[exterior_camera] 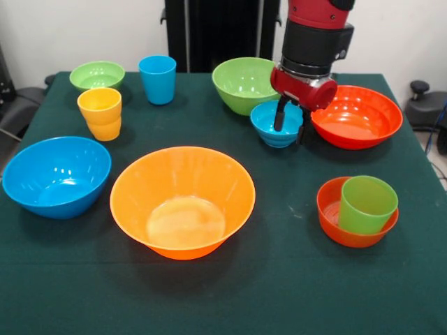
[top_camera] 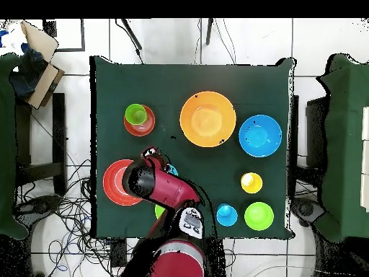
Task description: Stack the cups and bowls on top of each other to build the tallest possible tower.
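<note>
My gripper (exterior_camera: 292,122) hangs open at the small blue bowl (exterior_camera: 269,132), one finger inside it and the other outside its right rim. A green bowl (exterior_camera: 241,84) stands just behind it and a wide red bowl (exterior_camera: 360,115) to its right. At the front right, a green cup (exterior_camera: 367,202) sits in a small red-orange bowl (exterior_camera: 335,225). A big orange bowl (exterior_camera: 182,201) and a big blue bowl (exterior_camera: 56,174) stand in front. A blue cup (exterior_camera: 158,79), a yellow-orange cup (exterior_camera: 102,113) and a small green bowl (exterior_camera: 96,75) are at the back left. In the overhead view the arm (top_camera: 162,187) hides the gripper.
The dark green tablecloth (exterior_camera: 279,279) covers the table to its edges. In the overhead view cables lie on the floor (top_camera: 65,216) beside the table, and a cardboard box (top_camera: 39,65) stands at the top left.
</note>
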{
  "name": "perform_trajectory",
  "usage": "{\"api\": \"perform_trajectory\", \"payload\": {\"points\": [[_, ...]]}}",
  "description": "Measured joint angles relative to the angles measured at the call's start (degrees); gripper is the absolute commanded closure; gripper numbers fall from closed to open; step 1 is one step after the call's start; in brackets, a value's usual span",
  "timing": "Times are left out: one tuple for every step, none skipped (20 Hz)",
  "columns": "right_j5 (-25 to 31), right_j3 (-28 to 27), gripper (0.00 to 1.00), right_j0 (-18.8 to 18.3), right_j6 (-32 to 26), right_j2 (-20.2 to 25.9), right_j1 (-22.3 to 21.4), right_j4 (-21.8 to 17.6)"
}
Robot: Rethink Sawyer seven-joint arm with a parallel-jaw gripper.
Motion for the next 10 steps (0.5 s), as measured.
{"api": "perform_trajectory", "payload": {"points": [[-0.1,0.0,0.0,0.3,0.1,-0.2,0.2,0.3],[-0.2,0.0,0.0,1.0,0.3,-0.7,0.7,0.9],[-0.2,0.1,0.0,1.3,0.3,-0.8,0.9,1.2],[-0.2,0.2,0.0,1.6,0.4,-1.0,1.1,1.5],[-0.2,0.5,0.0,2.3,0.7,-1.1,1.5,2.4],[-0.2,0.6,0.0,2.7,0.8,-1.2,1.7,2.8],[-0.1,0.8,0.0,3.0,1.0,-1.3,1.9,3.2],[-0.2,1.2,0.0,3.9,1.6,-1.6,2.3,4.3],[-0.2,1.4,0.0,4.1,1.8,-1.6,2.4,4.6],[-0.2,1.7,0.0,4.3,2.2,-1.6,2.5,4.9]]}}
